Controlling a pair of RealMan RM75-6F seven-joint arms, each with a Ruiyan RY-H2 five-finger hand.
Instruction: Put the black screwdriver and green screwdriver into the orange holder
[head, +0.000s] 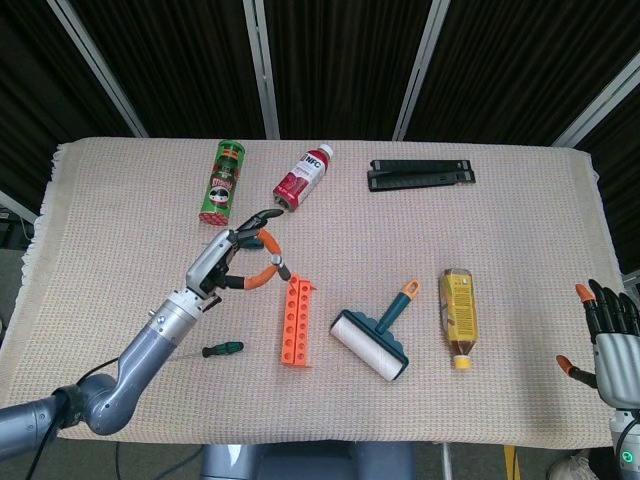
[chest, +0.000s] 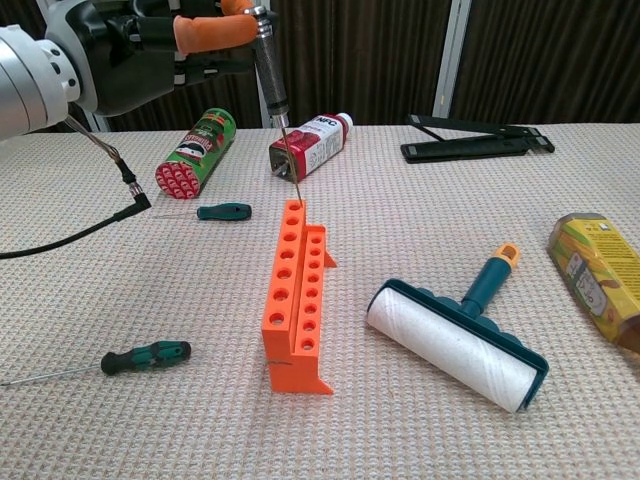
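Green screwdriver (chest: 140, 356): lies flat on the woven cloth at the near left, long axis running left to right, its thin shaft pointing left and its green-and-black handle toward the holder.
Left hand (head: 232, 258): raised above the table just left of the holder's far end, pinching the black screwdriver between orange-tipped fingers (chest: 205, 30), the other fingers spread.
Black screwdriver (chest: 273, 75): held nearly upright, handle up and tilted slightly left, shaft pointing down, its tip just at the far end of the holder; whether it has entered a hole cannot be told.
Teal-handled screwdriver (chest: 224, 211): lies flat on the cloth beyond the green one, handle pointing right.
Chip can (head: 221, 180): lies on its side at the far left.
Orange holder (chest: 297, 294): stands mid-table, long axis running near to far, two stepped rows of open holes facing up.
Lint roller (chest: 457, 338): lies right of the holder, handle pointing far right.
Right hand (head: 610, 333): at the near right edge, clear of the cloth, fingers apart and holding nothing.
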